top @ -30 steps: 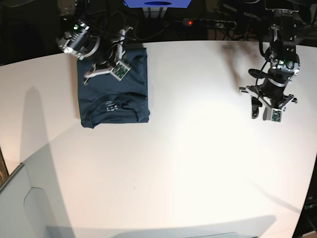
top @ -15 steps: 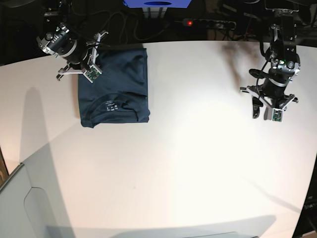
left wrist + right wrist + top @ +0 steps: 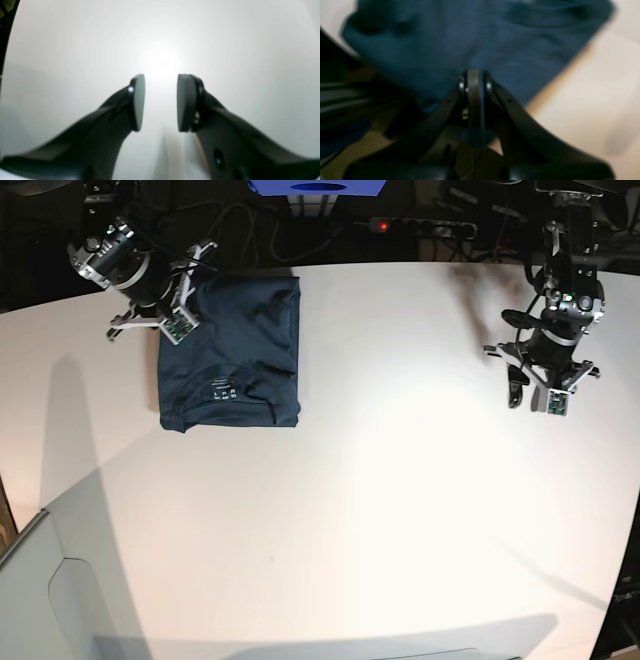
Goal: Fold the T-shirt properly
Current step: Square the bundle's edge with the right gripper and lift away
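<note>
The dark navy T-shirt lies folded into a flat rectangle at the table's far left, neckline label facing up near its front edge. My right gripper hovers at the shirt's far-left corner. In the right wrist view its fingers are shut tight, with the blurred T-shirt right behind them; whether any cloth is pinched is unclear. Over bare table at the right side, my left gripper is far from the shirt. The left wrist view shows the left gripper open with nothing between its pads.
The white table has a curved far edge. Behind it are a blue box, a power strip with a red light and dark cables. A grey panel sits at the near left corner.
My right gripper slid off the top of the shirt toward its far-left corner. The shirt's far edge shifted slightly. The left arm turned a little in place.
</note>
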Available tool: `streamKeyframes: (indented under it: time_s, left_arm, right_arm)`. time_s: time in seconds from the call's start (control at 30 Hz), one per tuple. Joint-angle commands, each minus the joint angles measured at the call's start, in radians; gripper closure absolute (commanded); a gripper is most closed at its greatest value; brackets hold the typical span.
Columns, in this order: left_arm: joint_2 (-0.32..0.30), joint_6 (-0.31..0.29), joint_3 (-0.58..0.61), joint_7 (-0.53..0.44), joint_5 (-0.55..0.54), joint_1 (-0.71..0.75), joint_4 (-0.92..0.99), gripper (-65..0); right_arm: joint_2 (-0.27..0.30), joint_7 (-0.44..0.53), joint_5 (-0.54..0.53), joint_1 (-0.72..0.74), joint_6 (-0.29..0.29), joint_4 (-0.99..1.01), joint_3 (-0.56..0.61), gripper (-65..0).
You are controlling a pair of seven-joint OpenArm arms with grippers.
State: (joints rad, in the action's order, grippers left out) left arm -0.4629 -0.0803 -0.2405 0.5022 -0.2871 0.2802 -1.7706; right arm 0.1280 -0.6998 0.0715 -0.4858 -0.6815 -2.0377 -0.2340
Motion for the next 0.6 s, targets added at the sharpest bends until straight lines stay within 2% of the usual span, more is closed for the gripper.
streamKeyframes:
  time_s: [0.0,0.2,0.57]
  left_arm:
    - [-0.013,0.006,-0.009,-0.023,-0.002,0.003,-0.03,-20.7]
    - [-0.004,0.006,-0.05,-0.023,-0.004,0.038,-0.073,-20.7]
    - [0.028,0.006,-0.086,-0.021,-0.002,0.106,-0.12,-20.7]
  right_arm:
    - [0.006,0.018,-0.012,-0.003,-0.017,-0.024,-0.018,-2.0]
    - [0.006,0.015,-0.012,-0.012,-0.017,-0.015,-0.101,-2.0]
    - [0.006,0.024,-0.012,0.022,-0.017,0.17,-0.103,-2.0]
